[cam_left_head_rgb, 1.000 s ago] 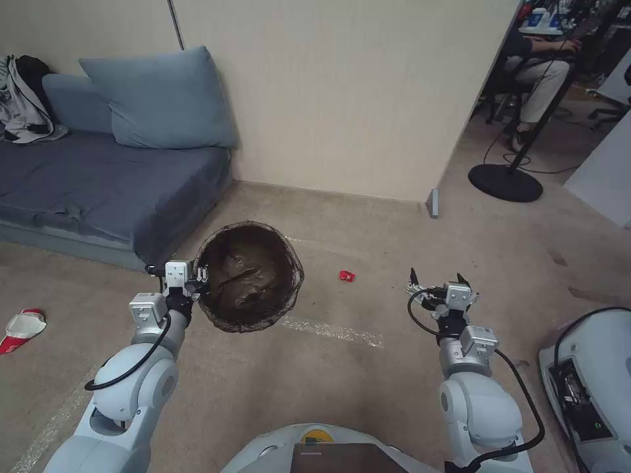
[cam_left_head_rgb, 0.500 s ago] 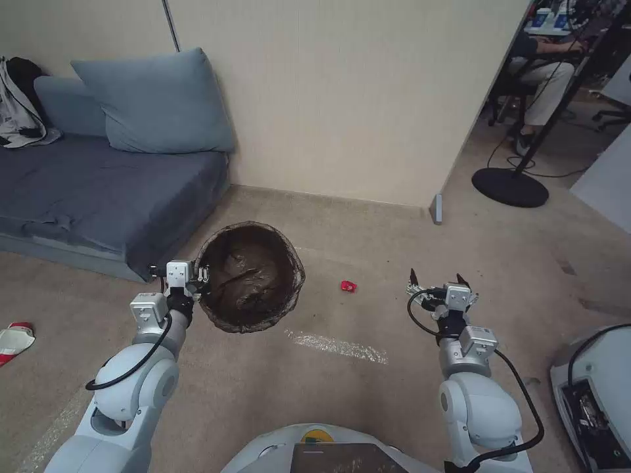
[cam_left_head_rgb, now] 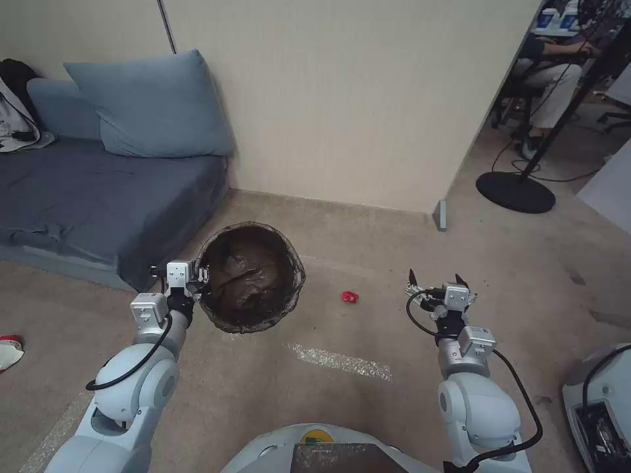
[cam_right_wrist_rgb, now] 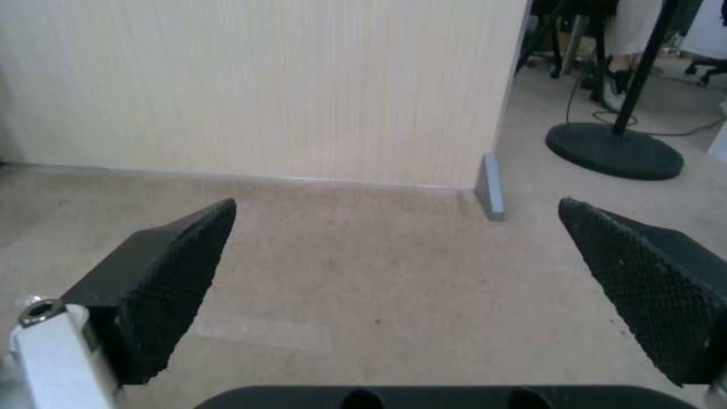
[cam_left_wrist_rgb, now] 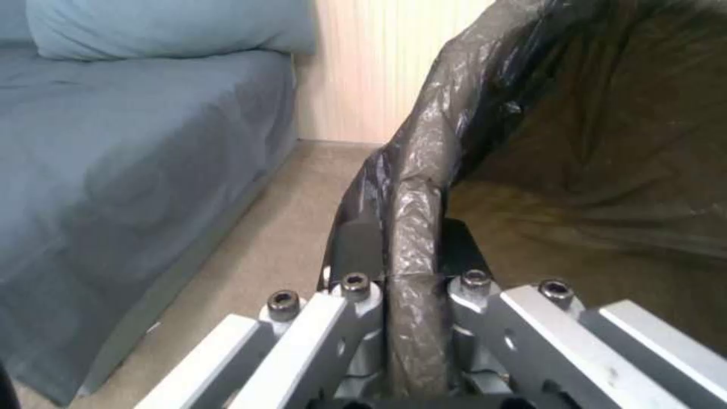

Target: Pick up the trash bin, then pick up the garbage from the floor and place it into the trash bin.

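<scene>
The trash bin (cam_left_head_rgb: 250,276), lined with a crinkled dark bag, hangs above the floor (cam_left_head_rgb: 368,249), held at its near-left rim by my left gripper (cam_left_head_rgb: 200,274). In the left wrist view the jaws are shut on the bag-covered rim (cam_left_wrist_rgb: 413,227). A small red piece of garbage (cam_left_head_rgb: 350,297) lies on the carpet between the bin and my right gripper (cam_left_head_rgb: 436,279). That gripper hovers over the carpet, open and holding nothing, its black pads (cam_right_wrist_rgb: 174,278) spread wide. A red-and-white crushed cup (cam_left_head_rgb: 8,349) lies at the far left edge.
A blue-grey sofa (cam_left_head_rgb: 98,190) with a cushion stands left, close behind the bin. A beige partition wall (cam_left_head_rgb: 342,98) ends at a corner (cam_left_head_rgb: 442,214). A black round stand base (cam_left_head_rgb: 516,192) sits right. A pale tape strip (cam_left_head_rgb: 338,361) crosses the carpet. White equipment (cam_left_head_rgb: 601,407) is at the lower right.
The whole head view has shifted: the sofa and crushed cup slid left, the red scrap and tape strip lower. Both arms keep their pose, the bin still held.
</scene>
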You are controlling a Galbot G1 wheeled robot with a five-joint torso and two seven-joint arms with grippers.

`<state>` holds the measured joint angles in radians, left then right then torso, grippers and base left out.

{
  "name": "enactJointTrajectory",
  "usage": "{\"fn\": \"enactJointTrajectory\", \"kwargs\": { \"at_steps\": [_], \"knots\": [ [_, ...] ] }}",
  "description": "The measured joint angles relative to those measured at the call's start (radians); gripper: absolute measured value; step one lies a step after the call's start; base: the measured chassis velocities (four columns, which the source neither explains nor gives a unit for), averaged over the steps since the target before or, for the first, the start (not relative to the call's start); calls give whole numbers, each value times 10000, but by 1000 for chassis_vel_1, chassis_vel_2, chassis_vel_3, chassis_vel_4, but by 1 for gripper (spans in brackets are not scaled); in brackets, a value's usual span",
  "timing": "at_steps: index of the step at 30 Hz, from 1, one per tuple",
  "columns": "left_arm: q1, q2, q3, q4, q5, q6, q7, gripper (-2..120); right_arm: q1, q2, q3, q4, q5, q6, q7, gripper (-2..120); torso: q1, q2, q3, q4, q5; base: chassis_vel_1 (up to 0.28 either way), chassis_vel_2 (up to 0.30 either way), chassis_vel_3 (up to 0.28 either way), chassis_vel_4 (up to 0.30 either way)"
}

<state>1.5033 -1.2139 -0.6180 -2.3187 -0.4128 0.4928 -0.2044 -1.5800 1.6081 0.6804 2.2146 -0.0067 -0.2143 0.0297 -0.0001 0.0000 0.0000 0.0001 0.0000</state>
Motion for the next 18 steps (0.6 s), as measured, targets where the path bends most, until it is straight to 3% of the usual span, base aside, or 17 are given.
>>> {"fn": "enactJointTrajectory", "kwargs": {
  "at_steps": [18],
  "knots": [
    [-12, 59, -58, -70, -54, 124, 3, 4, 188, -234, 61, -234, 168, -89, -73, 100, 0, 0, 0, -1, 0, -63, 59, 56, -64]
  ]
}}
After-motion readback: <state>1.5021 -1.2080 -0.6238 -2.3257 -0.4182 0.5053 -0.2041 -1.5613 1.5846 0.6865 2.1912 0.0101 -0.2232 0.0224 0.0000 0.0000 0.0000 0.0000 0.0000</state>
